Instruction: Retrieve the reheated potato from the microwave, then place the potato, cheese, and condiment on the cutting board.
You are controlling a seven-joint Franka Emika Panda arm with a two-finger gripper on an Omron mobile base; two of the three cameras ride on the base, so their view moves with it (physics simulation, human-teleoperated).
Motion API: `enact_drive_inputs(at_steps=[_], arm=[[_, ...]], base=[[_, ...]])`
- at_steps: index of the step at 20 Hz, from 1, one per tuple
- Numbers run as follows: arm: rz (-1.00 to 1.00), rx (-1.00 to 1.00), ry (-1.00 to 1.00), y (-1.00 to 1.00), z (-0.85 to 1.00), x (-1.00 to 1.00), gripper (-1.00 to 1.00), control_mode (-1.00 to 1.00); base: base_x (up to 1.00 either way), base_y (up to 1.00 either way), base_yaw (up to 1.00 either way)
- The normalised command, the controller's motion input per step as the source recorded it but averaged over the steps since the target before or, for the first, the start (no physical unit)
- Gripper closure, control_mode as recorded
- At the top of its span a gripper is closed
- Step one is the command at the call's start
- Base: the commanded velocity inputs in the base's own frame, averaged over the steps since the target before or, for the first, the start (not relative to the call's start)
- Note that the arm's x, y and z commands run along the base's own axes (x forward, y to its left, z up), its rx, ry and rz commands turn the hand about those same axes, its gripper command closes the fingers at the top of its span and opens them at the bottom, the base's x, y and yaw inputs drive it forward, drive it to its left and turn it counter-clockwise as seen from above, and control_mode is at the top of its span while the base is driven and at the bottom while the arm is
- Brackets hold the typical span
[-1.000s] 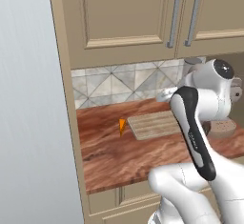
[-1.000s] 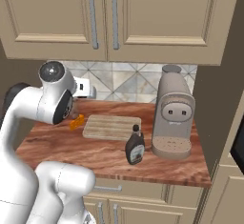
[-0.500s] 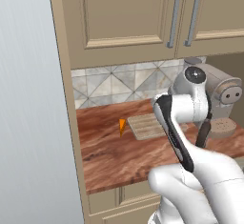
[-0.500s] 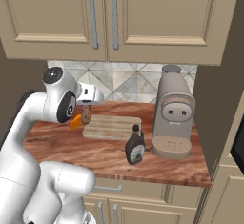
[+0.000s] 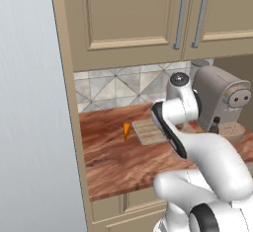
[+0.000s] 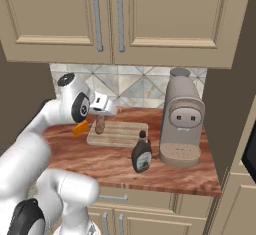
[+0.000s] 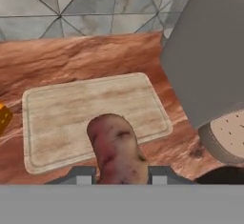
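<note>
The claw (image 6: 100, 120) is clamped on the potato (image 7: 116, 149), which hangs end-down over the cutting board's (image 7: 62, 108) near edge. It should lower until the potato rests flat mid-board before releasing. The cheese (image 6: 80, 128) lies just left of the board.

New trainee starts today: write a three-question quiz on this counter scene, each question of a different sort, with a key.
1. True or false: the gripper is shut on the potato.
2. Which item stands nearest the counter's front edge? A) the cheese B) the condiment C) the cutting board
3. Fill in: the potato hangs above the ____.

Key: 1 true; the potato sits between the fingers in the hand view. 2 B; the bottle stands in front of the board, beside the coffee machine. 3 cutting board; the cheese lies on the counter off the board's left end, not on it.
</note>
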Motion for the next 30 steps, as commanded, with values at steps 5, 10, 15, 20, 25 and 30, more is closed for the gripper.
enact_drive_inputs(at_steps=[5,10,15,20,25,30], arm=[[0.0,0.05,0.26,-0.42,-0.35,0.49,1.0,-1.0],[0.03,0.1,0.11,-0.38,-0.47,0.38,1.0,-1.0],[0.0,0.09,0.1,-0.18,-0.47,0.54,1.0,-1.0],[0.0,0.13,0.12,-0.14,-0.56,0.48,1.0,-1.0],[0.0,0.05,0.09,-0.21,-0.46,0.52,1.0,-1.0],[0.0,0.0,0.02,-0.13,-0.37,0.38,1.0,-1.0]], base=[[0.0,0.0,0.0],[0.0,0.0,0.0],[0.0,0.0,0.0],[0.0,0.0,0.0],[0.0,0.0,0.0],[0.0,0.0,0.0]])
